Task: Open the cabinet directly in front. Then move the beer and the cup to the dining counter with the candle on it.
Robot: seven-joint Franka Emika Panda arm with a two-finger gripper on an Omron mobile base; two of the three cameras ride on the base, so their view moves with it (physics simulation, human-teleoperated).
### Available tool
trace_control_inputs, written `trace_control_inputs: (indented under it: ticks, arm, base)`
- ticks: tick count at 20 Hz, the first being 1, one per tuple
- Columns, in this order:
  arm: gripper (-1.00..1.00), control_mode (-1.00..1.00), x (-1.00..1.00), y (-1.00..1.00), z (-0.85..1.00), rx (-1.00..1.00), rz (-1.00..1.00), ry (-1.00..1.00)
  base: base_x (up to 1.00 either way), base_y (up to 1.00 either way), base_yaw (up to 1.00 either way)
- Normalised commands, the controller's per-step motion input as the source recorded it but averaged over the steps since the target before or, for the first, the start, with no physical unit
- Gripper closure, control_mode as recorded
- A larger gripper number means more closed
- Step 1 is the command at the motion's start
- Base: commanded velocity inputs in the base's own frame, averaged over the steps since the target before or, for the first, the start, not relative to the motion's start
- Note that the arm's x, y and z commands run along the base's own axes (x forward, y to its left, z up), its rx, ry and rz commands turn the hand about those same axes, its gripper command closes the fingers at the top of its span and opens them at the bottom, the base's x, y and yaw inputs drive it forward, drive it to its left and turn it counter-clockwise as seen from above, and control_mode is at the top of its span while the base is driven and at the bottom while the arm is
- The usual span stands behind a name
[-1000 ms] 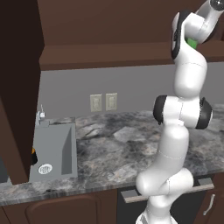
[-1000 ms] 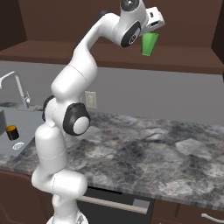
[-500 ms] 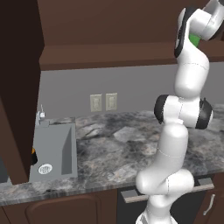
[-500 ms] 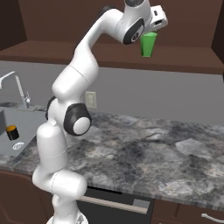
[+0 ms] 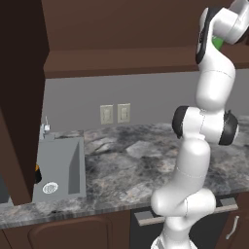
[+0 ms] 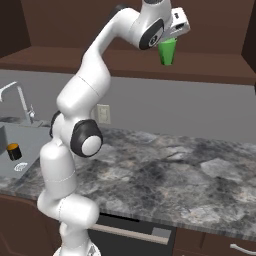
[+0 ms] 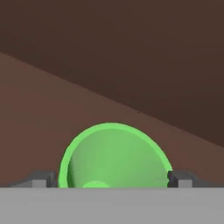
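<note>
The green cup is held in front of the shelf of the dark brown wall cabinet. The cabinet's left door is swung out toward me. My gripper is closed on the cup. In the hand view the cup lies between my two fingertips, its rim spanning the whole gap. A sliver of the cup shows behind the wrist in the left base view. The beer, the dining counter and the candle are out of view.
Below the cabinet runs a marbled worktop with a grey sink at its left. A black-and-orange cylinder lies in the sink, beside a faucet. Two wall outlets sit on the backsplash. Another open door hangs at the right.
The hand has tilted and shifted slightly. The jaws have stayed closed on the cup and the cup has moved with the hand.
</note>
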Motion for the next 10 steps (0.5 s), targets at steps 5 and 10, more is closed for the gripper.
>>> trace_control_inputs:
  ticks: [5, 10]
  arm:
    - [-1.0, -1.0, 0.0, 0.26, -0.11, -0.01, 0.0, 0.01]
    - [-1.0, -1.0, 0.0, 0.14, -0.24, 0.0, 0.0, 0.02]
  base:
    - [0.0, 0.0, 0.0]
    - [0.0, 0.0, 0.0]
